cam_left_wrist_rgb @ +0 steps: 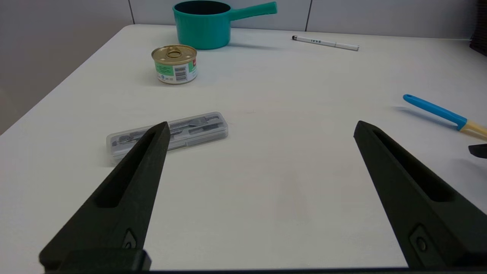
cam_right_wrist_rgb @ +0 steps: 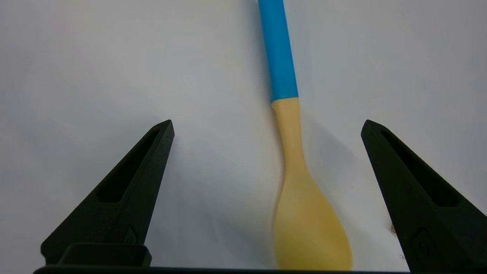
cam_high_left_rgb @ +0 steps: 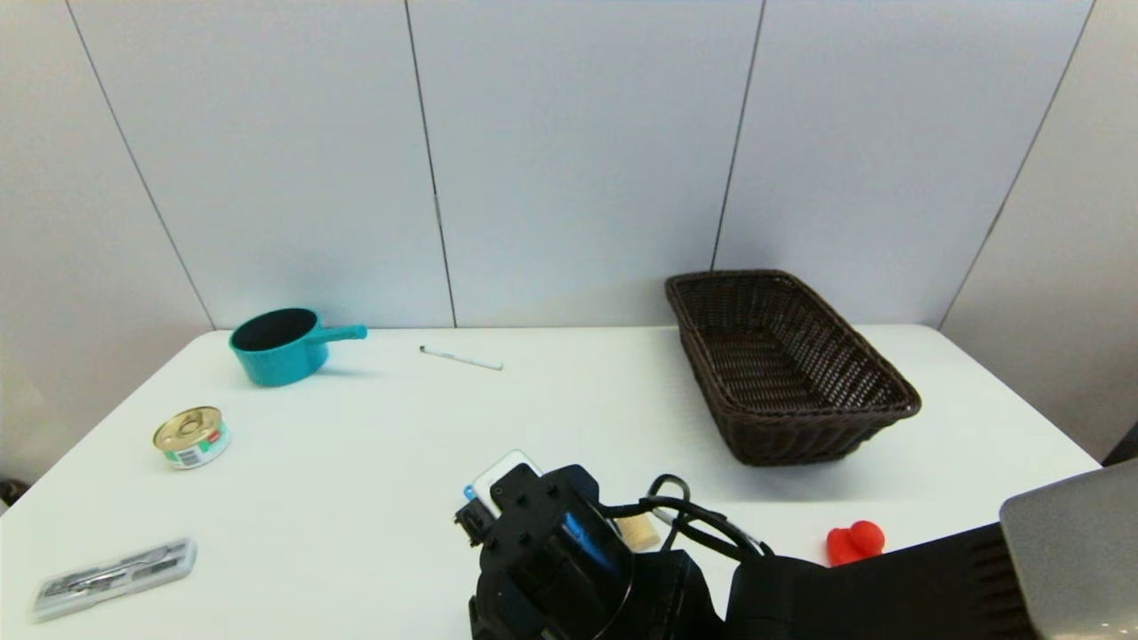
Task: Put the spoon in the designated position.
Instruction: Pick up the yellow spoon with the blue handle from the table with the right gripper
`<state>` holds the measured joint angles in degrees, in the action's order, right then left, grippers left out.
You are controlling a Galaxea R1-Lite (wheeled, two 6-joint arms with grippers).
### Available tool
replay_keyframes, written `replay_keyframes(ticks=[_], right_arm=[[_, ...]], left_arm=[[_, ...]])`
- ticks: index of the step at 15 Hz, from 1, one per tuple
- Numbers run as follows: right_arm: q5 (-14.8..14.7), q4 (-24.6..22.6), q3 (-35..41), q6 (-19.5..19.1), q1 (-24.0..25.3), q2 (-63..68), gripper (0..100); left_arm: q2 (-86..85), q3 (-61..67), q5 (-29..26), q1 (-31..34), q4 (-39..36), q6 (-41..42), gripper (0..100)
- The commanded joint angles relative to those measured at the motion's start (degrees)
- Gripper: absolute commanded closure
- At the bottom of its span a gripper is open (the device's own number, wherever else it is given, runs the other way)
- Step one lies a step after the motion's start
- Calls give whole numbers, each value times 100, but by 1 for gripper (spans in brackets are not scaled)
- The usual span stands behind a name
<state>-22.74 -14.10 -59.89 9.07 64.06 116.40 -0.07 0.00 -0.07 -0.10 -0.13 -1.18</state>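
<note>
In the head view, going from the left edge across: a clear case (cam_high_left_rgb: 116, 578) lies at lower left, a small tin can (cam_high_left_rgb: 191, 436) sits above it, a teal saucepan (cam_high_left_rgb: 284, 345) stands at upper left by the wall, and a thin white pen (cam_high_left_rgb: 460, 358) lies just right of it. The left gripper (cam_left_wrist_rgb: 260, 127) is parked off the head view; its wrist view shows its fingers spread wide over bare table (cam_left_wrist_rgb: 266, 182), holding nothing.

At lower centre of the head view, the right arm covers the spoon (cam_right_wrist_rgb: 291, 152). In the right wrist view the right gripper (cam_right_wrist_rgb: 266, 125) hangs with fingers wide apart, the spoon's yellow neck lying flat between them, nearer the right-hand finger, the blue handle running toward the top of the frame.

The step in hand appears to be the grasp. To do it well, centre the fingers over the neck, come down until the tips nearly meet the table, then close across the narrow neck rather than the broad bowl.

Further right stand a dark wicker basket (cam_high_left_rgb: 876, 416) and, at lower right, a small red toy (cam_high_left_rgb: 855, 540). The basket looks the likely destination, though nothing marks it.
</note>
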Motion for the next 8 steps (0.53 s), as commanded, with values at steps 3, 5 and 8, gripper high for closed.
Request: replay_keyframes(ticks=[3,5,8], right_arm=[[-223,-13,-137,367,-52,155,0],[-205,83,-260,526,-52,182,0],[-91,101,-392,666,-43,252,0]], left_arm=[[7,9,-1,1,-4,-5,0],[7,9,-1,1,-4,-5,0],[7,9,-1,1,-4,-5,0]])
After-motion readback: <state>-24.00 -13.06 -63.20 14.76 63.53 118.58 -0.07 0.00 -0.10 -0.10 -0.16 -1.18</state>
